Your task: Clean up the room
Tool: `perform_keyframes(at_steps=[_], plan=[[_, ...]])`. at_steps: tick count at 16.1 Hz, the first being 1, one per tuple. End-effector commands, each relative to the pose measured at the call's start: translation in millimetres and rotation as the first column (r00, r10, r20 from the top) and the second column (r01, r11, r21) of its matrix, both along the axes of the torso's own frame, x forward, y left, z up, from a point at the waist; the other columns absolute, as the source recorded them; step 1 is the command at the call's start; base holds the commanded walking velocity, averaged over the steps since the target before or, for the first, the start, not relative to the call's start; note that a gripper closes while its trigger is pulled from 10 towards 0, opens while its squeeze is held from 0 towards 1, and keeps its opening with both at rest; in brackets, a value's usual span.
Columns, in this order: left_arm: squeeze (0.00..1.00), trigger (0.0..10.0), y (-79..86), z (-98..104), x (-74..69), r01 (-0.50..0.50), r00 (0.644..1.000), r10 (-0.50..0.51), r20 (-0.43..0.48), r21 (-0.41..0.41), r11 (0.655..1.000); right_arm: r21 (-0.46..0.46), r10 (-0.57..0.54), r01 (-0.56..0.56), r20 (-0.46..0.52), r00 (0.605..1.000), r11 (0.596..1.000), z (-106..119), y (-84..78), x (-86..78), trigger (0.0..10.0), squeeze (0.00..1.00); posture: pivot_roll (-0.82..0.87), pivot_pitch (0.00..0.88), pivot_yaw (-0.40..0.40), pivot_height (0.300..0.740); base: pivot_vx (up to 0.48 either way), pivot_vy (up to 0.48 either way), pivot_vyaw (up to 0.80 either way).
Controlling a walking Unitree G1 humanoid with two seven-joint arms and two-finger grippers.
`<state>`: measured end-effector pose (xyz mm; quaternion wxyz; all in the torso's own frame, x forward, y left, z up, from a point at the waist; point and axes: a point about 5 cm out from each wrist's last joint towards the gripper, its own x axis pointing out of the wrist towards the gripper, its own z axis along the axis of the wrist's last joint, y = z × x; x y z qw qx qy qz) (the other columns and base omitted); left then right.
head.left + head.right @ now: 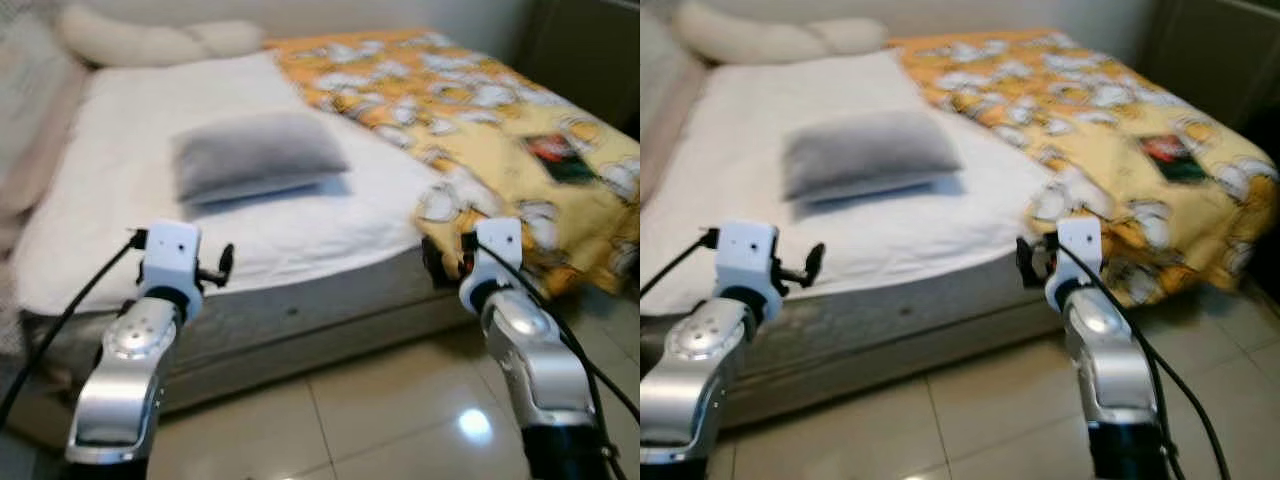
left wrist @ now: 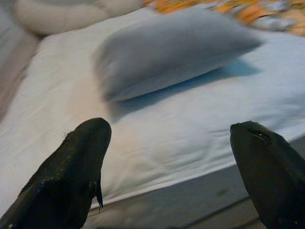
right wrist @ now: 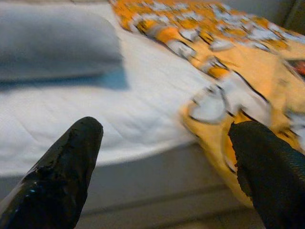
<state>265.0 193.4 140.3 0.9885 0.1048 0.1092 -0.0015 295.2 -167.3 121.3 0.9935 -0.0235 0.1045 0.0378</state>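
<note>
On white bed [image 1: 110, 180], grey pillow [image 1: 255, 155]

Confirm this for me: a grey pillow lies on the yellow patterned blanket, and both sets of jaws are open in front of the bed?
Not quite. The grey pillow lies on the white sheet, beside the yellow patterned blanket, as the left eye view shows. The rest holds: the left gripper and right gripper both have open jaws before the bed.
</note>
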Motion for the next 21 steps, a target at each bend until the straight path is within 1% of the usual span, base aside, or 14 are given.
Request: perform_keyframes(at_steps=[1, 2, 5, 8, 9, 10, 11, 12, 13, 18, 21], plan=[[0.0, 10.0, 3.5, 1, 2.3, -0.02, 1.0, 0.02, 0.002, 0.009, 1.0, -0.04, 0.012, -0.011, 0.029, 1.0, 0.999, 4, 4.1, 3.9, 10.0, 0.0, -0.05, 0.0, -0.008, 0.74, 0.304, 0.0, 0.0], [0.0, 10.0, 4.0, 3, 4.3, -0.024, 1.0, 0.024, 0.009, 0.006, 1.0, -0.092, 0.026, -0.02, 0.058, 0.998, 0.996, 7, 5.7, 6.9, 10.0, 0.0, -0.05, 0.0, -0.004, 0.74, 0.304, 0.0, 0.0], [0.0, 10.0, 3.2, 3, 6.9, -0.025, 1.0, 0.025, 0.014, 0.007, 1.0, -0.083, 0.025, -0.019, 0.078, 0.997, 0.996, 11, 6.3, 10.4, 10.0, 0.0, -0.05, 0.0, -0.005, 0.74, 0.304, 0.0, 0.0], [0.0, 10.0, 3.6, 4, 8.5, -0.025, 1.0, 0.025, 0.016, 0.007, 1.0, -0.038, 0.039, -0.037, 0.069, 0.997, 0.999, 9, 10.0, 10.9, 10.0, 0.0, -0.05, 0.0, 0.002, 0.74, 0.294, 0.0, 0.0], [0.0, 10.0, 4.0, 4, 8.9, -0.026, 1.0, 0.026, 0.017, 0.008, 1.0, 0.013, 0.07, -0.071, 0.053, 0.996, 0.997, 8, 12.1, 9.5, 10.0, 0.0, -0.05, 0.0, 0.001, 0.74, 0.292, 0.0, 0.0], [0.0, 10.0, 4.1, 5, 9.0, -0.026, 1.0, 0.026, 0.018, 0.009, 1.0, 0.02, 0.075, -0.076, 0.053, 0.996, 0.997, 8, 12.3, 9.3, 10.0, 0.0, -0.05, 0.0, 0.001, 0.74, 0.292, 0.0, 0.0], [0.0, 10.0, 4.1, 5, 9.2, -0.023, 1.0, 0.023, 0.016, 0.01, 1.0, 0.005, 0.089, -0.089, 0.039, 0.995, 0.996, 7, 12.6, 9.4, 10.0, 0.0, -0.06, 0.0, 0.004, 0.74, 0.289, 0.0, 0.0], [0.0, 10.0, 3.7, 5, 9.2, -0.016, 1.0, 0.016, 0.013, 0.011, 1.0, -0.032, 0.117, -0.116, 0.042, 0.992, 0.993, 7, 14.2, 9.5, 10.0, 0.0, -0.06, 0.0, 0.002, 0.74, 0.292, 0.0, 0.0], [0.0, 10.0, 3.2, 5, 9.3, -0.013, 1.0, 0.013, 0.012, 0.01, 1.0, -0.042, 0.123, -0.121, 0.045, 0.991, 0.992, 7, 15.1, 9.4, 10.0, 0.0, -0.06, 0.0, 0.002, 0.74, 0.289, 0.0, 0.0], [0.0, 10.0, -0.7, 6, 10.9, 0.01, 1.0, -0.01, 0.022, -0.007, 1.0, -0.04, 0.126, -0.124, 0.046, 0.991, 0.991, 7, 15.5, 9.9, 10.0, 0.0, -0.07, 0.0, 0.006, 0.74, 0.299, 0.0, 0.65], [0.0, 10.0, -2.3, 7, 12.4, 0.012, 1.0, -0.012, 0.022, 0.0, 1.0, -0.039, 0.111, -0.109, 0.045, 0.993, 0.993, 7, 13.4, 11.9, 10.0, 0.0, -0.07, 0.0, 0.008, 0.74, 0.304, 0.0, 0.0]])
